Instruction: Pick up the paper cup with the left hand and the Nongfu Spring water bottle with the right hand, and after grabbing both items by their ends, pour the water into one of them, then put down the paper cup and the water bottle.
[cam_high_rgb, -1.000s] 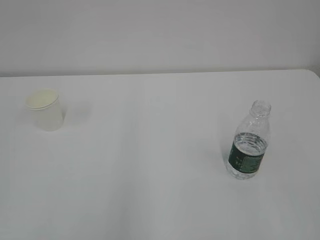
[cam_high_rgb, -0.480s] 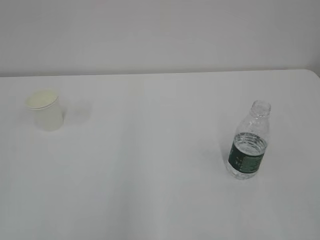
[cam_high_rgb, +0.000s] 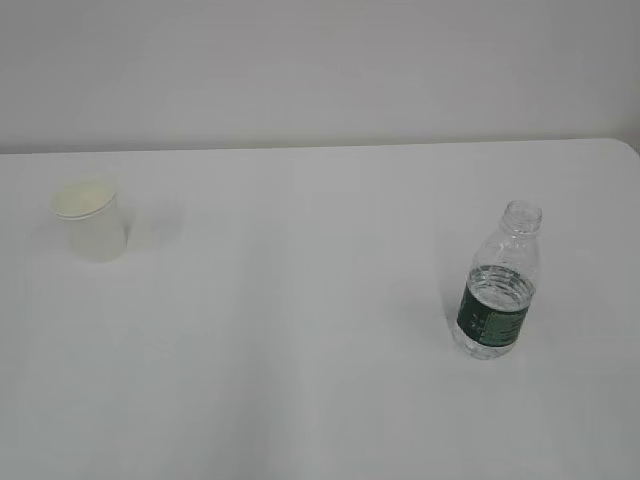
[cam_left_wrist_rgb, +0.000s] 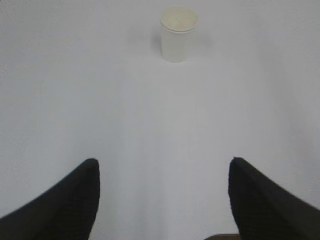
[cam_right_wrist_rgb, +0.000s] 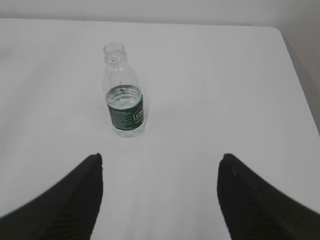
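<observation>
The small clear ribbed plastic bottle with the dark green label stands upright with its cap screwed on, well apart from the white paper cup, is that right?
Not quite: the small clear ribbed plastic bottle with the dark green label has no cap; the right wrist view shows its bare threaded neck open. It does stand upright, well apart from the white paper cup.

White cup (cam_high_rgb: 90, 220), green-labelled clear bottle (cam_high_rgb: 497, 285)

White table (cam_high_rgb: 300, 350). Paper cup (cam_high_rgb: 91, 220) upright at 9–10 o'clock, far left. Nongfu Spring water bottle (cam_high_rgb: 497, 283) upright, uncapped, at 3–4 o'clock; water (cam_high_rgb: 497, 288) about half full. Items well apart.
</observation>
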